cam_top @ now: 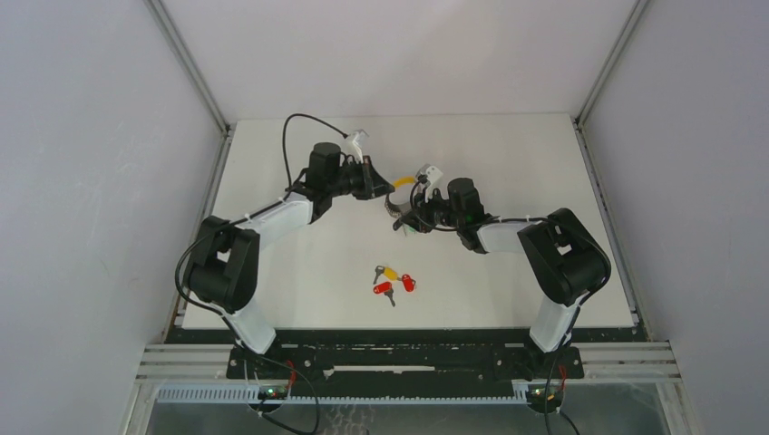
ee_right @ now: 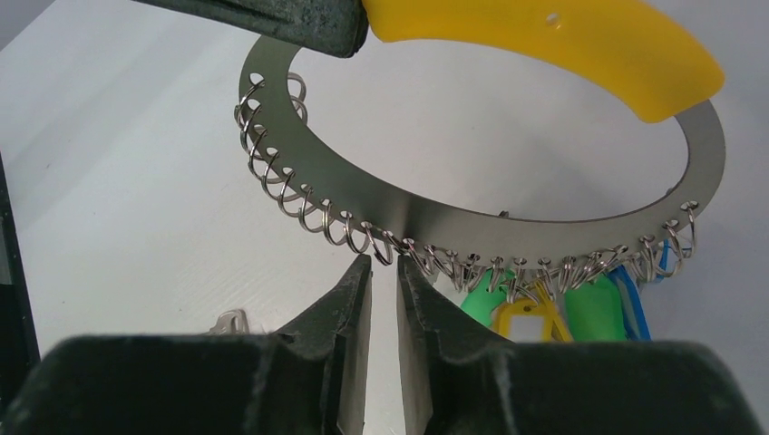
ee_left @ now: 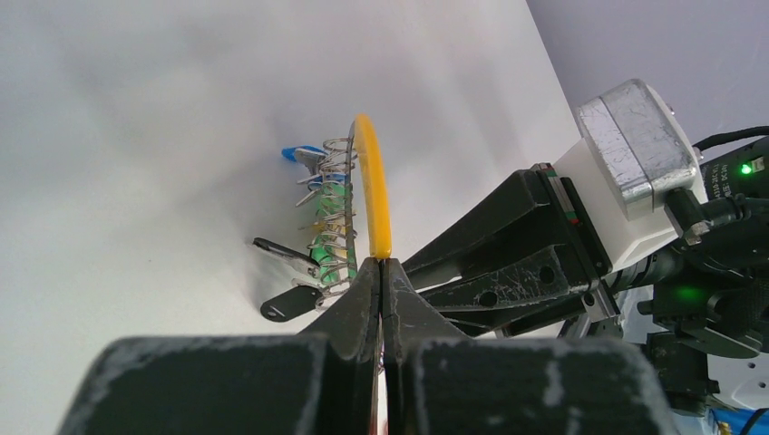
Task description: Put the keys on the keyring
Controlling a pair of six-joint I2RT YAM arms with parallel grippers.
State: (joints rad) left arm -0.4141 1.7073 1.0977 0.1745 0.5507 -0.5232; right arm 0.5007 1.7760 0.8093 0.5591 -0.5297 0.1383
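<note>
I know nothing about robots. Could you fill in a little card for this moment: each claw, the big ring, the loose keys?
Keyring: held between the two arms
Left gripper: shut on the ring's yellow band
Right gripper: narrowly open, tips just under the ring's row of small loops
Tags on the ring: green, blue, yellow
Loose keys: three on the table, red and yellow tags, not yet on the ring

White-and-black arms, looping black cables, scuffed black jaws
</note>
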